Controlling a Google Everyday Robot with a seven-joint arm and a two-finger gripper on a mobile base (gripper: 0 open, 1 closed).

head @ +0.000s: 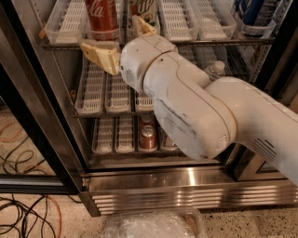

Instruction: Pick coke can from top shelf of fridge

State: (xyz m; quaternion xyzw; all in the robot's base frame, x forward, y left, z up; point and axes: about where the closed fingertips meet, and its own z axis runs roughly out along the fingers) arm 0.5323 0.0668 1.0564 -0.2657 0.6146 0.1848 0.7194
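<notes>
The coke can (pixel 101 16), tall and red with white script, stands in a clear lane tray on the top shelf (pixel 223 42) of the fridge (pixel 186 188); its top is cut off by the frame. My gripper (pixel 120 41) is open just below and in front of the shelf's front edge, slightly right of the can. One tan finger (pixel 98 54) points left under the can's lane. The other rises in front of the white-and-green can (pixel 143 8). Nothing is between the fingers. My white arm covers much of the middle shelf.
A blue can (pixel 253 11) stands at the top right. A water bottle (pixel 215 69) is on the middle shelf, small red cans (pixel 148 137) on the bottom one. The black door frame (pixel 32 121) runs down the left. Cables (pixel 23 218) and a plastic bag (pixel 153 225) lie on the floor.
</notes>
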